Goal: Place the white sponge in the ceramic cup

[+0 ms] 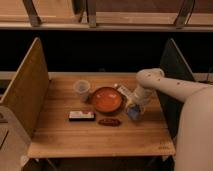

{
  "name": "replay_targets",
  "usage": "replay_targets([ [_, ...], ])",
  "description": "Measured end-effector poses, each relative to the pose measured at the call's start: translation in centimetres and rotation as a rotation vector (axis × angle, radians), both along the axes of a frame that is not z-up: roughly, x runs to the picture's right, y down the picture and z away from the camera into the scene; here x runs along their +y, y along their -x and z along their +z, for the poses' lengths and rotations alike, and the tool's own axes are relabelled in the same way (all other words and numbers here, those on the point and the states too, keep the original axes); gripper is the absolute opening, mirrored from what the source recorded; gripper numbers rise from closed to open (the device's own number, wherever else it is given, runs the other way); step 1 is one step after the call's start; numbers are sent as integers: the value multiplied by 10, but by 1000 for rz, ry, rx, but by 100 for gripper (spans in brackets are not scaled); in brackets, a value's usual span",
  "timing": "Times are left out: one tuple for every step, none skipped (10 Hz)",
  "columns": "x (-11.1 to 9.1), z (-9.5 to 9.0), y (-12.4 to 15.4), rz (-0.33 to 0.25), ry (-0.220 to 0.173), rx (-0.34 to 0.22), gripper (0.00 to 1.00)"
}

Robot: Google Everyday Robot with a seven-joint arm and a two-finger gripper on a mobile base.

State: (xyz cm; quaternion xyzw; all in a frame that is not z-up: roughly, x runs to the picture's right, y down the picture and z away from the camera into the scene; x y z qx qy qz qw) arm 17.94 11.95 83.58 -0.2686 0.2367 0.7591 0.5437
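Just to the right of the orange bowl [106, 100], the white sponge [133, 114] shows as a small blue-grey patch against the table [100, 142], right under the tip of the arm. I cannot tell from where I stand whether the claw [134, 106] is down on it, just above it or holding it up off the table, nor whether the claw is spread or pinching the sponge. The robot arm [165, 87] reaches in from the right side, bent at a pale rounded joint above the bowl's right edge.

The ceramic cup [81, 89] stands upright on the far left side of the bowl, just beside its rim and well apart from the sponge. A pale piece [120, 90] lies behind the bowl, near the arm. In front of the bowl sit a white oblong bar with dark marks [81, 115] and a small dark reddish item [109, 121], side by side. A wooden panel [27, 95] walls the table's left side, a dark panel [172, 70] its right.
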Motion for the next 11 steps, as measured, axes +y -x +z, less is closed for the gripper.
replay_targets([
  [-17, -11, -2, -7, -61, -2, 0],
  [-45, -24, 6, -36, -155, -16, 0],
  [-72, -36, 20, -74, -240, -37, 0],
  [-94, -47, 36, -113, -309, -57, 0],
  [-120, -61, 63, -166, -396, -93, 0],
  [-137, -72, 88, -216, -460, -129, 0],
  [-149, -80, 111, -256, -506, -160, 0],
  [-164, -91, 145, -305, -556, -207, 0],
  [-166, -94, 156, -316, -567, -223, 0],
  [-166, -93, 151, -316, -565, -215, 0],
  [-166, -93, 147, -316, -565, -210, 0],
])
